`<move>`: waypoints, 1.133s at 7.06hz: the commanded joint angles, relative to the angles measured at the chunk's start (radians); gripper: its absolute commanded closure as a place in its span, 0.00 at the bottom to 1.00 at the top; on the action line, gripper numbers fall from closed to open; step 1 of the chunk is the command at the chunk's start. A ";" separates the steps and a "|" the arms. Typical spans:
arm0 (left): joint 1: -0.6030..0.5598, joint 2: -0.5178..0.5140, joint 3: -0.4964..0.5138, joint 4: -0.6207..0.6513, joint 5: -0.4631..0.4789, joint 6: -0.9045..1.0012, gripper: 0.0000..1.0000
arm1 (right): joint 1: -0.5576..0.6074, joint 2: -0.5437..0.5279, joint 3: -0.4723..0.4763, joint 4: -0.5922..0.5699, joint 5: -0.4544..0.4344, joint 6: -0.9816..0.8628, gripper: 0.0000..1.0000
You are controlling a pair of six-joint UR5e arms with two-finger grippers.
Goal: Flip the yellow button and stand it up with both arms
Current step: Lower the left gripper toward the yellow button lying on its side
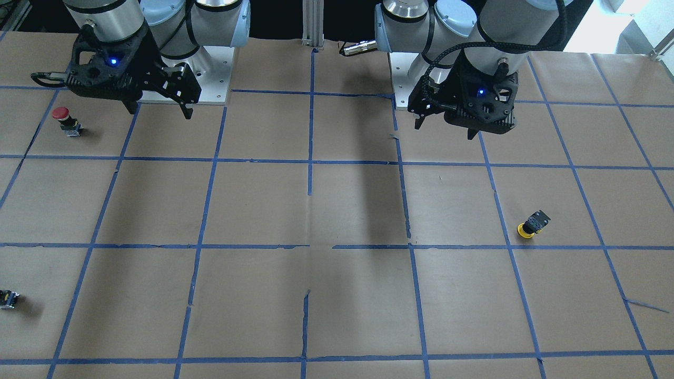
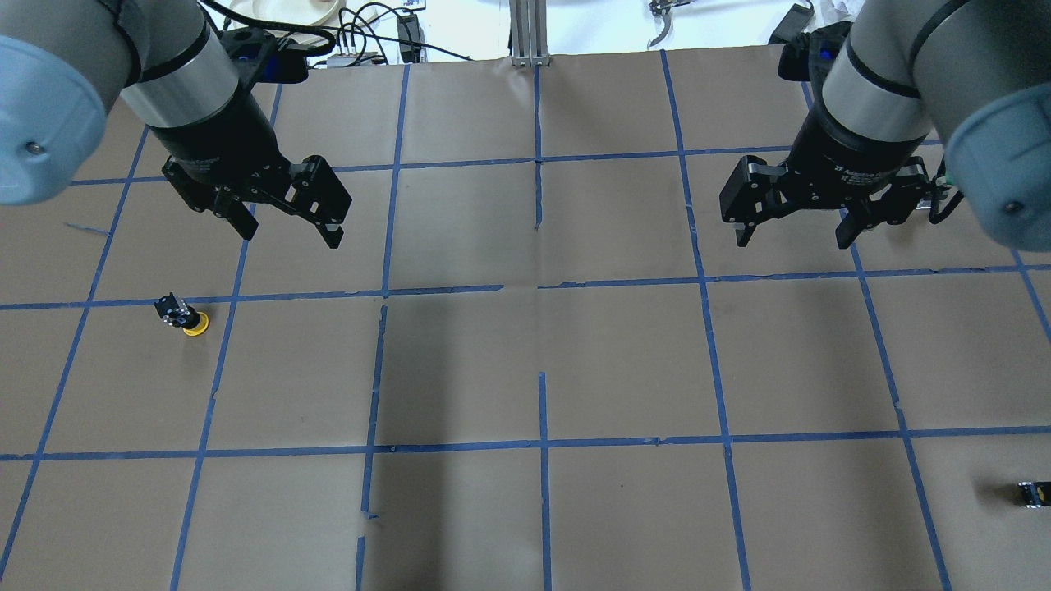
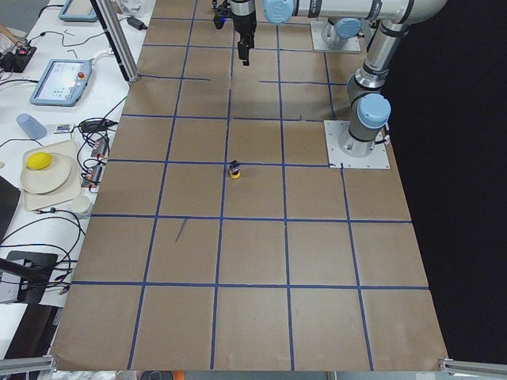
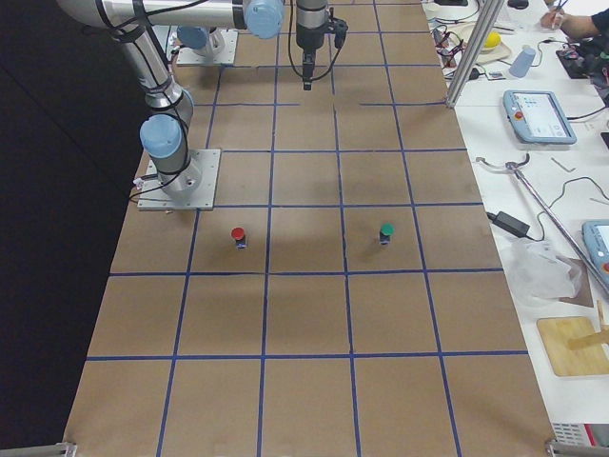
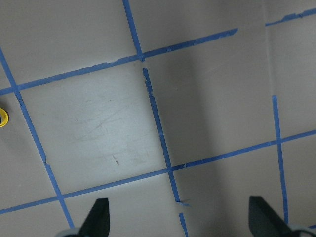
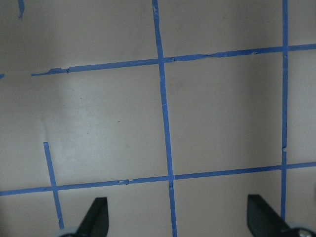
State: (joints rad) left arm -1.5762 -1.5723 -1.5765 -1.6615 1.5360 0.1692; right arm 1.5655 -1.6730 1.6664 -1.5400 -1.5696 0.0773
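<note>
Black fingertips (image 5: 100, 216) of the black two-fingered left gripper (image 2: 289, 236) show in the lower corners of its wrist view, set far apart and holding nothing, over the brown paper-covered table (image 1: 263, 210) and its grid of blue tape lines (image 1: 310, 162). At that view's left edge peeks the round rim of the small black-bodied yellow button (image 1: 532, 225). It lies tipped over on the paper in the robot's left half, cap edge down and body slanting upward, near a tape crossing, apart from both grippers with the left one the nearer. The black two-fingered right gripper (image 2: 792, 241) hangs above the paper in the other half, its jaws likewise spread wide and empty. On that side, close to the robot, a red-capped black button (image 1: 66, 120) stands with its cap uppermost. A small dark part with a green patch (image 1: 8, 299) sits farther out from the robot.
</note>
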 commanded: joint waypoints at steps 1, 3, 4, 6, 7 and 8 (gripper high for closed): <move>0.014 0.005 0.004 0.005 -0.007 0.006 0.00 | -0.001 0.004 -0.002 0.011 0.011 -0.001 0.00; 0.039 0.003 -0.003 0.005 0.001 0.030 0.00 | -0.004 0.003 -0.002 0.026 0.003 -0.001 0.00; 0.112 -0.005 -0.010 -0.006 0.001 0.061 0.00 | -0.004 0.003 -0.002 0.034 -0.001 -0.001 0.00; 0.318 -0.053 -0.119 0.005 -0.002 0.070 0.00 | -0.002 0.003 0.003 0.034 -0.003 -0.001 0.00; 0.382 -0.095 -0.163 0.060 -0.002 0.102 0.01 | -0.002 0.004 0.004 0.023 -0.004 -0.001 0.00; 0.448 -0.142 -0.196 0.171 -0.002 0.124 0.02 | -0.002 0.004 0.006 0.017 -0.004 -0.001 0.00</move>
State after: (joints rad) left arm -1.2095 -1.6627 -1.7263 -1.5916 1.5335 0.2659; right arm 1.5629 -1.6694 1.6701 -1.5152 -1.5732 0.0767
